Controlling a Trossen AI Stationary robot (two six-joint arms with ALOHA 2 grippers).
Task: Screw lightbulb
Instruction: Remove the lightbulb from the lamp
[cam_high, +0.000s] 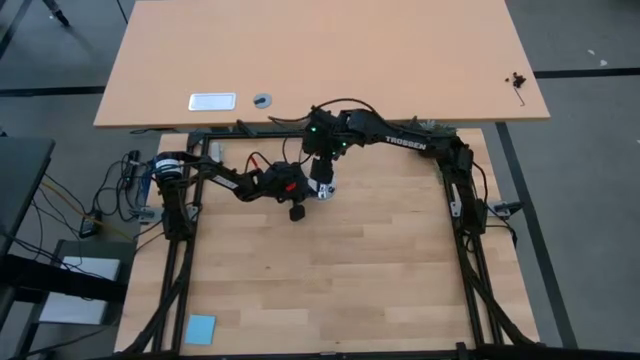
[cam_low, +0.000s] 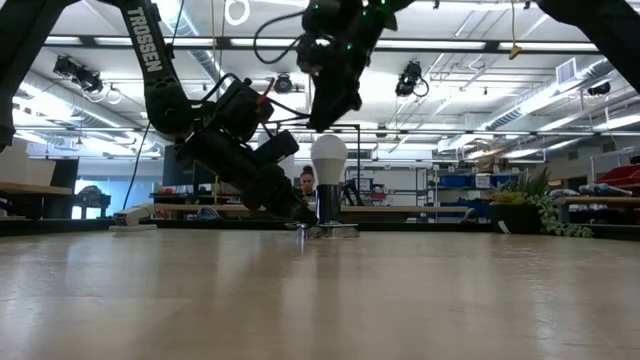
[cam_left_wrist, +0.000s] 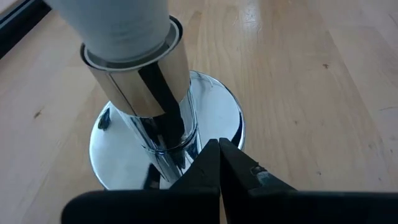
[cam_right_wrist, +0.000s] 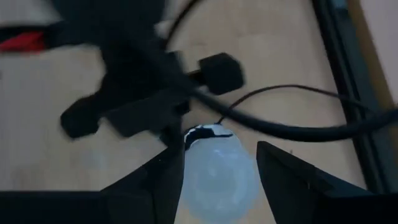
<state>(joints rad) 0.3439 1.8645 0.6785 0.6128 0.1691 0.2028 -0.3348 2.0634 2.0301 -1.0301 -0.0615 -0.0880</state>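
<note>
The white lightbulb (cam_low: 328, 155) stands upright in a shiny socket collar (cam_left_wrist: 140, 78) on a silver stem and round base disc (cam_left_wrist: 224, 112), at the table's far middle. My left gripper (cam_left_wrist: 219, 152) is shut and slants down onto the base disc from the table's left (cam_low: 298, 213). My right gripper (cam_right_wrist: 217, 177) is open and points down just above the bulb's top (cam_right_wrist: 217, 168), one finger to each side. In the low view its fingers (cam_low: 325, 118) end just over the bulb. My left gripper presses its shut fingertips (cam_left_wrist: 211, 158) down on the silver base disc's rim side (cam_left_wrist: 233, 134), right beside the stem. It slants down from the table's left. The disc lies flat on the table, with stem and bulb upright.
A black cord (cam_right_wrist: 292, 127) runs along my right arm. A blue card (cam_high: 200, 328) lies at the near left corner. Black frame rails (cam_high: 470, 280) line the table's sides. A person (cam_low: 306, 183) shows far behind the table.
</note>
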